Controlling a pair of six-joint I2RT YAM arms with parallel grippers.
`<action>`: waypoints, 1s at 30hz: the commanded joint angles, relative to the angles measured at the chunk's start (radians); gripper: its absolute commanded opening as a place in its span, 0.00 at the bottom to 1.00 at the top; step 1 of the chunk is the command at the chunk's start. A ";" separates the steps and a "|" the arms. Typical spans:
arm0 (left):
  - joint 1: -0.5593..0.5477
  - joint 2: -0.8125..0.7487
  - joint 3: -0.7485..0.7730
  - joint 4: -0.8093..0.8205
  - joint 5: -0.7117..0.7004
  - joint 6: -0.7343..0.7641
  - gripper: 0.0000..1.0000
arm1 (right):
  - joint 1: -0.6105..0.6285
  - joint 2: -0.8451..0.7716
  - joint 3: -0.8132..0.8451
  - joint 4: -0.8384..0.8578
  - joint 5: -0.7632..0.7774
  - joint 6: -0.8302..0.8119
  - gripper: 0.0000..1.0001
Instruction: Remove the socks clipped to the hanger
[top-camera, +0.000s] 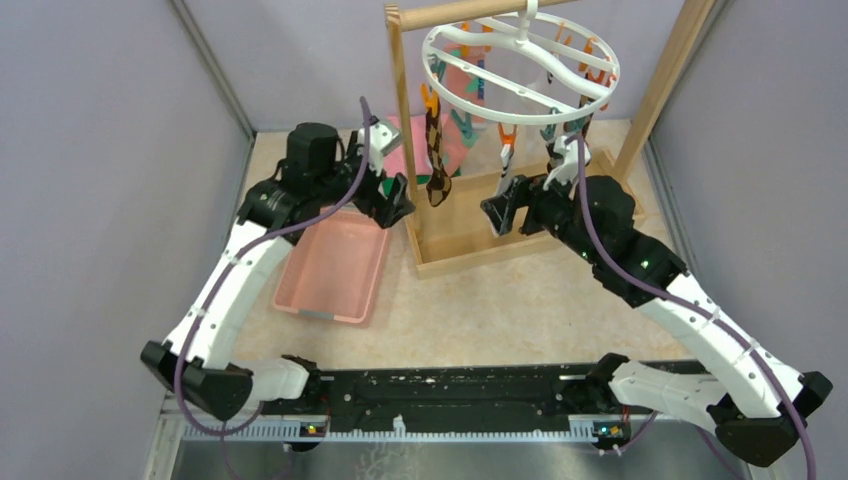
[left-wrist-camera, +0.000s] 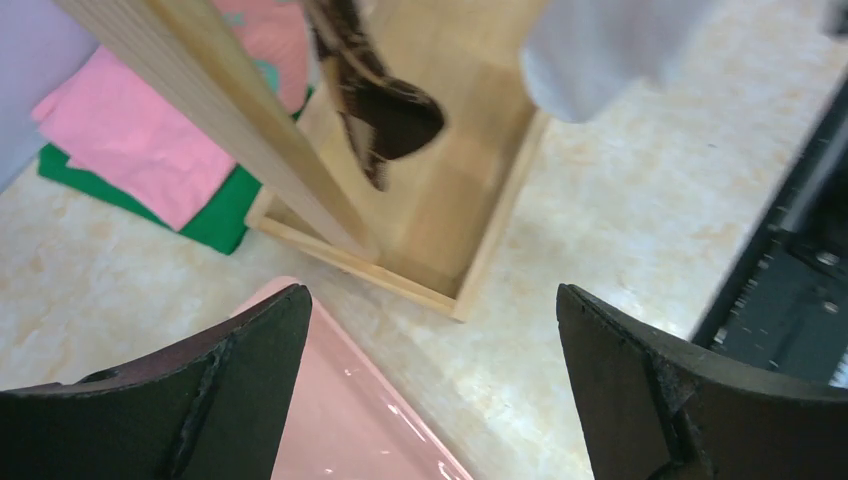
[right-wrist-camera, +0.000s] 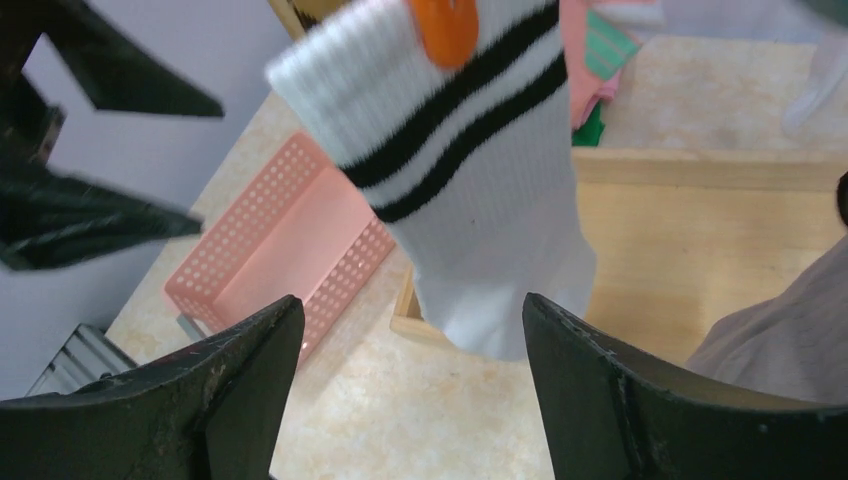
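The white ring hanger hangs from the wooden rack's top bar. A brown argyle sock dangles from a clip on its left side. A white sock with two dark cuff stripes hangs from an orange clip. A grey sock shows at the right edge. My right gripper is open at the striped sock's toe, not yet gripping it. My left gripper is open and empty, by the rack's left post, over the basket's corner.
A pink perforated basket lies left of the wooden rack's base tray. The rack's left post stands between my left gripper and the socks. Folded pink cloth and green cloth lie behind it.
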 joint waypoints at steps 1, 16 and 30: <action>-0.003 -0.118 -0.019 -0.104 0.192 0.032 0.99 | -0.009 0.035 0.112 0.028 0.076 -0.060 0.79; -0.003 -0.180 -0.127 0.133 0.370 -0.090 0.99 | -0.008 0.184 0.174 0.151 0.090 -0.098 0.37; -0.013 -0.109 -0.108 0.255 0.532 -0.180 0.99 | -0.015 0.166 0.191 0.201 -0.296 0.032 0.08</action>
